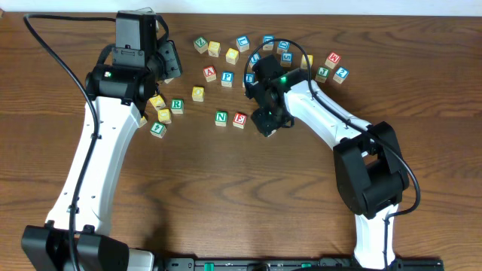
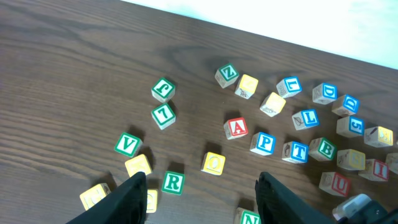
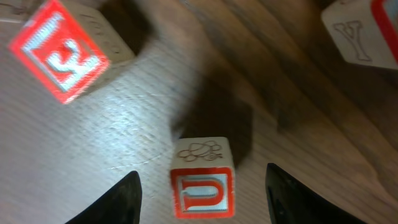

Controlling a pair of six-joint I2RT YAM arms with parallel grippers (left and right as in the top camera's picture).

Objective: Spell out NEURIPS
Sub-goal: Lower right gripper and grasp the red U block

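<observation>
One U block (image 3: 202, 188) sits within the spread right end effector (image 3: 203, 179), E block (image 3: 60, 52) nearby.

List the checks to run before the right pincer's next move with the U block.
1. N and E side by side, in order: ok.
2. U block centred between the right pincer fingers: ok.
3. Grip on the U block: not ok, jaws open with a gap on each side.
4. U block lined up next to E: cannot tell, it is hidden in the overhead view.
5. Left pincer open and empty: ok.
6. R block visible, letter up: ok.
</observation>
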